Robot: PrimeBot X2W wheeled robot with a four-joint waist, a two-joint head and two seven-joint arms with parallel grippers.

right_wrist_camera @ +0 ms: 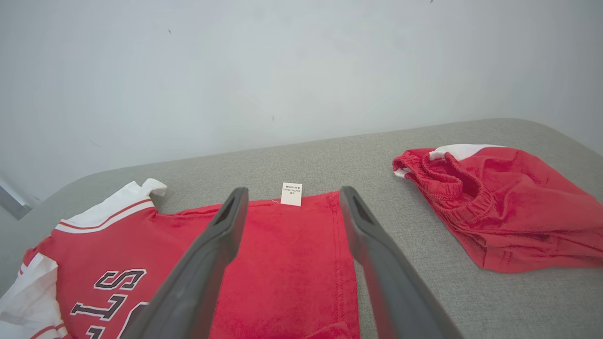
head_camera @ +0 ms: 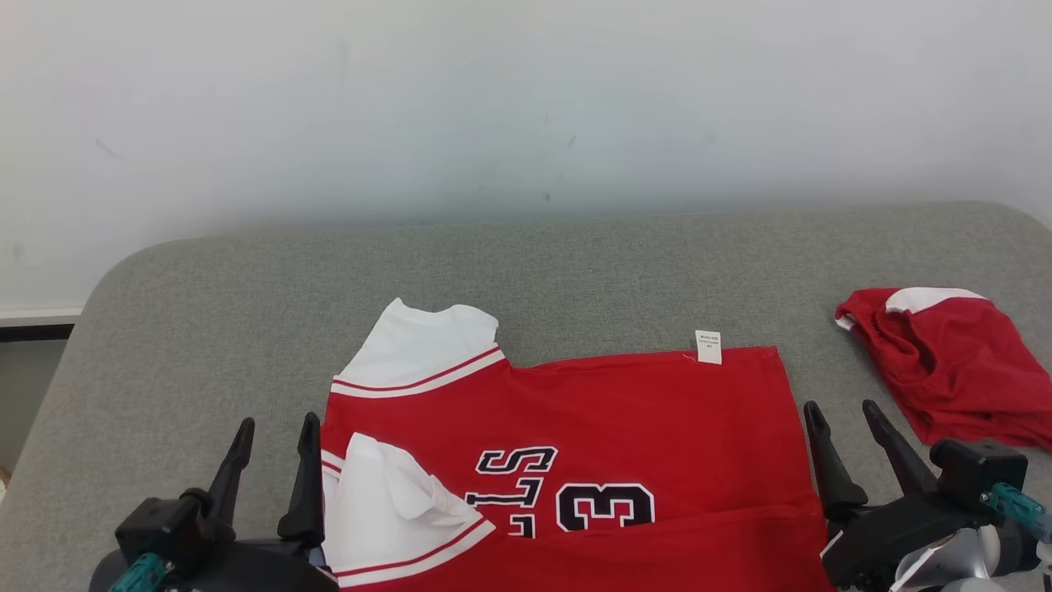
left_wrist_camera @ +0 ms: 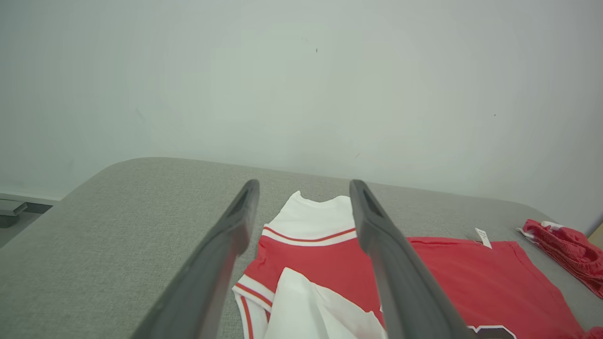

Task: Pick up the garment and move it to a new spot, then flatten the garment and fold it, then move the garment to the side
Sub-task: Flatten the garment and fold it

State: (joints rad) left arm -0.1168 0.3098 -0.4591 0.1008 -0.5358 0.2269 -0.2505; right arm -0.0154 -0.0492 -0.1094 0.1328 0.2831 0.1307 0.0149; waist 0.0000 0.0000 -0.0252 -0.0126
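Observation:
The garment is a red jersey with white sleeves, black lettering and a small white tag, lying sideways on the grey table. Its near long edge is folded over toward the middle, and one white sleeve lies folded on top at the lower left. My left gripper stands open just left of the jersey's sleeve end, with nothing between its fingers. Open too, my right gripper is at the jersey's hem end on the right. The jersey lies just right of the left gripper. In the right wrist view the right gripper hovers over the jersey's hem.
A second red garment with a white band lies crumpled at the right edge of the table, also seen as red shorts. A pale wall rises behind. The table's rounded left edge drops to the floor.

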